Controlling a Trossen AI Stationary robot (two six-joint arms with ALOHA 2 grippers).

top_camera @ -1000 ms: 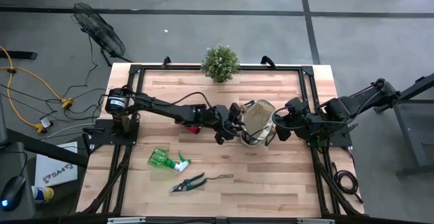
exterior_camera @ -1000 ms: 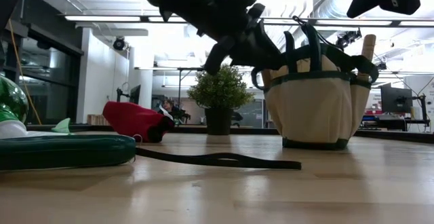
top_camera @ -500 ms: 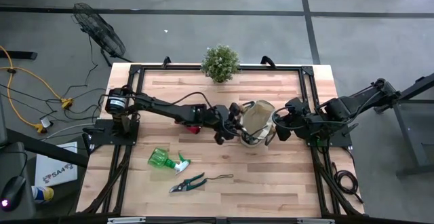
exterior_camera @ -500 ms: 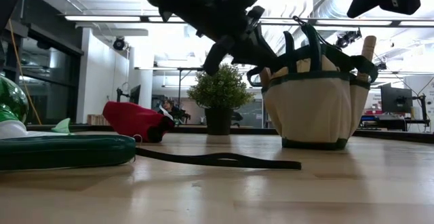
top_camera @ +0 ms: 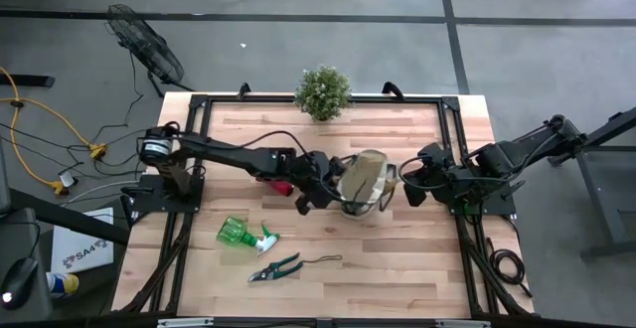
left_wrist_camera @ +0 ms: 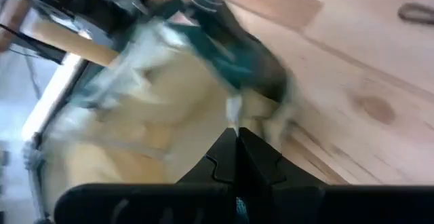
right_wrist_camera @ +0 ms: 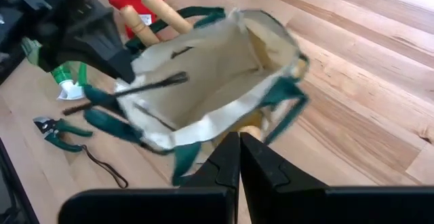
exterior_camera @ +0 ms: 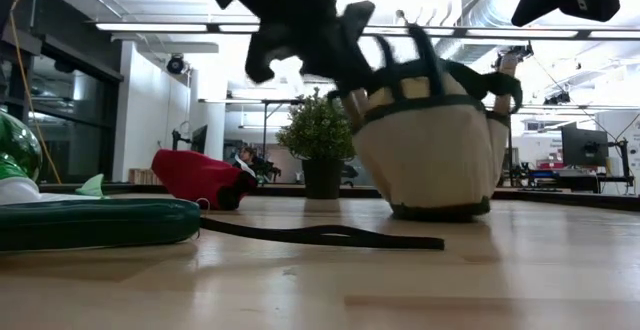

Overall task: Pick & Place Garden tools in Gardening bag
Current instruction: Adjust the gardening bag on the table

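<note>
Bag, mid-tabletop, tipped toward the left arm with its mouth open and its base partly lifted on one side. Carried at least three wooden handles in its outer pockets; inside looked bare of tools. Was pinched at the green trim by the left hand, clenched tight on the fabric as far as could be judged from the wrist view. Was flanked on the other side by the right hand, fully clenched just beside a loop handle, with no clear hold on it.

Seemed to be a step of setting the bag up, not of loading. Called for a slow, low pull so as not to topple the bag and spill the handled tools. Needed the mouth left upward and wide before letting go. Would have gone better with the right hand steadying the far rim.

Farther out, left to collect: glove just behind the left wrist, bottle and pruners near the front edge. Plant at the back edge, no part of the job.
</note>
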